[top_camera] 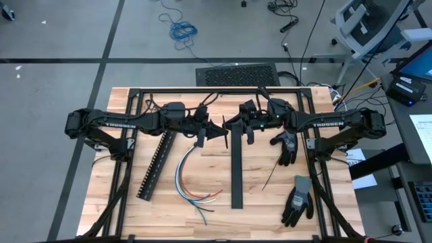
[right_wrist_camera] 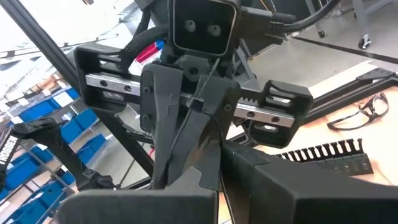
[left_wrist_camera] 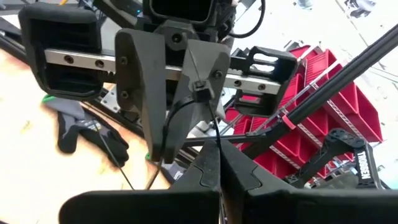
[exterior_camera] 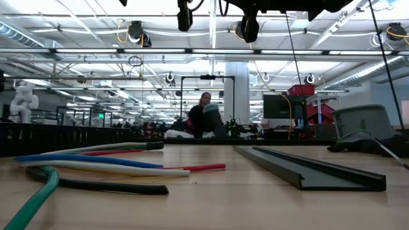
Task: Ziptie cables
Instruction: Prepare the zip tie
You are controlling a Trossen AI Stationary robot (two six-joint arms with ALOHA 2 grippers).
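- While both arms hang raised over the far middle of the table (top_camera: 223, 216), the left gripper (top_camera: 217, 129) and the right gripper (top_camera: 237, 121) face each other tip to tip, nearly touching.
- The left gripper's jaws are closed, the fingers (right_wrist_camera: 168, 118) pressed together on a thin black zip tie (right_wrist_camera: 198, 93) whose strip runs down between them.
- The right gripper's jaws are likewise closed, its fingers (left_wrist_camera: 186, 87) pinching the same zip tie, with the small square head showing at their tips and a thin black loop curving off beside it.
- The cables (top_camera: 192, 179) lie flat on the table, nearer the front edge and below the left gripper, well apart from both grippers; the coloured wires curve in an arc, fanned apart at one end.
- From table height the blue, white, red and green wires spread across the wood, with no gripper down at their level.
- A perforated black cable-duct strip (top_camera: 155, 165) lies slantwise just beside the cables, on their left.
- A long black channel cover (top_camera: 236, 169) lies straight along the table on their right.
- One black work glove (top_camera: 286, 146) rests under the right arm, a second glove (top_camera: 298, 200) near the front right corner.
- A loose black zip tie (top_camera: 270, 177) lies between the channel cover and the gloves.
- A seated person (exterior_camera: 204, 115) shows far off in the room behind the table.
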